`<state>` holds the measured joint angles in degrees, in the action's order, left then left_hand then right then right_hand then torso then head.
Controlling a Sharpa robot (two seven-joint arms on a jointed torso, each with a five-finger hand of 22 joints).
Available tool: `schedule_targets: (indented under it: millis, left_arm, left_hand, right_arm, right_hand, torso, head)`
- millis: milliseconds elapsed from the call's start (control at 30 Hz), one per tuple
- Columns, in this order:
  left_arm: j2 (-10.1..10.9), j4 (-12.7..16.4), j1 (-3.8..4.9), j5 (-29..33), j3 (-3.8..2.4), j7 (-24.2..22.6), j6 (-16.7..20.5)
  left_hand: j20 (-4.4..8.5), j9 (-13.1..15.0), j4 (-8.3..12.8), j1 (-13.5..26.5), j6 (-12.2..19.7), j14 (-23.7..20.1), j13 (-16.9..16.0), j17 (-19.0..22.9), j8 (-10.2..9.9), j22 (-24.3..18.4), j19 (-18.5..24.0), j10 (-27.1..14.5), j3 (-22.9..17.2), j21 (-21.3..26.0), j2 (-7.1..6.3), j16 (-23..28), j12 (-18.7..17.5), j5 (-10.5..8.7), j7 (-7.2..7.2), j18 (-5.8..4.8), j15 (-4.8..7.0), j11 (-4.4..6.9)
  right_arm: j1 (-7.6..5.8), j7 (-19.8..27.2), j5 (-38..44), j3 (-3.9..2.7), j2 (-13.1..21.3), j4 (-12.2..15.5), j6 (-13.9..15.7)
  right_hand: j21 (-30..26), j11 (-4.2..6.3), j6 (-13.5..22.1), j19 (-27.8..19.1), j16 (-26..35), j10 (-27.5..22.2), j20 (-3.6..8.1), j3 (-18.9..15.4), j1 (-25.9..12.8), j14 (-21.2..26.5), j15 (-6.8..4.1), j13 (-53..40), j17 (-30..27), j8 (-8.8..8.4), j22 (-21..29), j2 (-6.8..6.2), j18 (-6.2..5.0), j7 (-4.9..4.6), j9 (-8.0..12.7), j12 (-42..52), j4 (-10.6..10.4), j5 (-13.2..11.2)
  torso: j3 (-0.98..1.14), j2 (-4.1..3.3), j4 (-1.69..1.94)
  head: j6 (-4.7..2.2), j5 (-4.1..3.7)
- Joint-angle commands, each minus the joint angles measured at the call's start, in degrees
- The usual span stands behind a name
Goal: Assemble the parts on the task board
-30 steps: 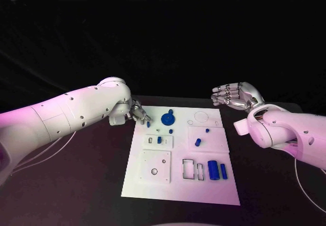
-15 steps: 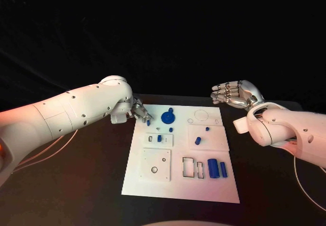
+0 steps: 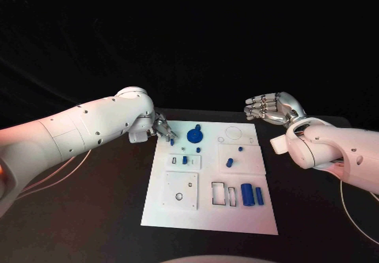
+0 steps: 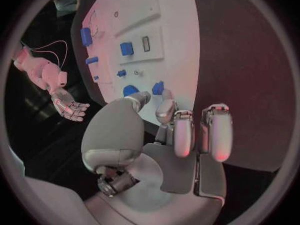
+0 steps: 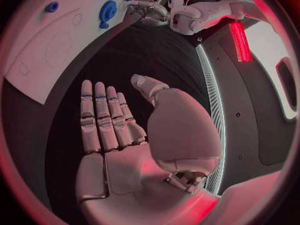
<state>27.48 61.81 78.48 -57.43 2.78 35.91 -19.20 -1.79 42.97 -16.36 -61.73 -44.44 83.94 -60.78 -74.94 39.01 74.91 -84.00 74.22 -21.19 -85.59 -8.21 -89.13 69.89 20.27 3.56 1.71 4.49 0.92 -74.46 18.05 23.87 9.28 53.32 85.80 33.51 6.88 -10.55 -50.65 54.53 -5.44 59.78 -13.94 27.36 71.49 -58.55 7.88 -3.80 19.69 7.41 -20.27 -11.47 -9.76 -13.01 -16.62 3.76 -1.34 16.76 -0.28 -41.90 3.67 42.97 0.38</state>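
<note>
The white task board lies in the middle of the black table. My left hand hovers at the board's far left corner above a small blue part, holding nothing; the same small blue part shows beyond my fingertips in the left wrist view. A blue round disc part stands just to the right of it. My right hand is raised off the board's far right corner, fingers straight and side by side, holding nothing; the right wrist view shows this right hand with a bare palm.
On the board lie two blue cylinders beside rectangular slots, a blue peg in a small plate, another blue piece, and a square plate with a hole. Black table surrounds the board.
My left hand above the small blue part has stayed almost where it was. The right hand has stayed almost where it was.
</note>
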Motion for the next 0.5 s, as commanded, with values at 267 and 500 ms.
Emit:
schedule_targets:
  millis: [267, 500]
  left_arm:
    - [-0.38, -0.49, -0.09, 0.7, 0.01, -0.6, -1.24]
    - [-0.52, -0.79, -0.27, 0.79, 0.05, -0.56, -1.94]
  left_hand:
    - [-0.39, -0.15, 0.13, -1.34, -0.46, 5.79, 0.06, -13.88, -0.29, 9.89, -2.2, -0.26, -0.63, 0.19, 0.35, -0.04, 0.17, -0.33, -0.23, -0.04, -0.25, 0.02]
    - [-0.37, -0.18, 0.17, -2.1, -0.73, 5.78, 0.06, -13.83, -0.15, 9.88, -2.18, -0.27, -1.0, 0.23, 0.65, -0.01, 0.19, -0.49, -0.35, -0.03, -0.22, 0.06]
  right_arm:
    - [0.03, 0.37, 0.5, -0.01, -0.19, -0.08, -0.85]
    - [0.04, 0.37, 0.48, -0.01, -0.31, -0.14, -0.91]
  right_hand:
    - [-0.31, -0.01, 0.47, -0.01, 0.39, -0.34, -0.27, -0.18, 0.04, 0.14, 0.35, 0.07, -0.08, 0.04, 0.06, 0.29, -0.64, -0.57, 0.07, -0.12, 0.06, -0.09]
    - [-0.33, -0.02, 0.46, 0.01, 0.4, -0.34, -0.27, -0.21, -0.02, 0.13, 0.35, 0.07, -0.09, 0.05, 0.13, 0.32, -0.64, -0.57, 0.08, -0.11, 0.02, -0.09]
  torso:
    - [-0.01, 0.06, 0.03]
    - [-0.04, 0.06, 0.0]
  head:
    - [0.27, 0.09]
    - [0.36, 0.03]
